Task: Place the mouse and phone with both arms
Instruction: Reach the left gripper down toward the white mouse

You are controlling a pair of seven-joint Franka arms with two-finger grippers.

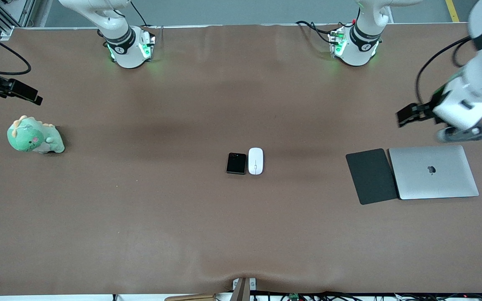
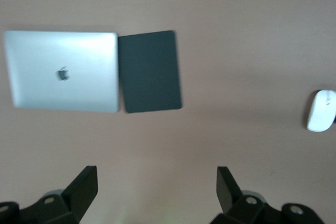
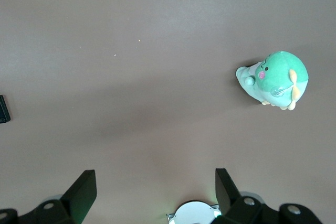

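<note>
Covering the whole table (image 1: 140, 217) is a brown cloth with faint creases, and grey floor shows past the edge where the two arm bases glow green. Cables trail off that edge and off the edge nearest the front camera.

At the middle of the cloth the phone (image 1: 236, 163) and the mouse (image 1: 255, 161) lie flat, side by side and just about touching, the mouse on the side toward the left arm's end. Bare cloth lies all around the pair.

Toward the left arm's end a dark grey mat (image 1: 371, 176) sits edge to edge with a closed silver laptop (image 1: 433, 172). Toward the right arm's end a green plush dinosaur (image 1: 34, 136) sits alone, well apart from the rest.

The left gripper (image 2: 157, 190) hangs in the air at the left arm's end, over bare cloth beside the laptop and mat; its fingers (image 2: 84, 187) stand wide apart and hold nothing. The right gripper (image 3: 156, 191) is up over bare cloth at the right arm's end, near the dinosaur, its fingers (image 3: 83, 190) also spread wide and empty. Its wrist view catches a sliver of the phone at the frame's edge.
</note>
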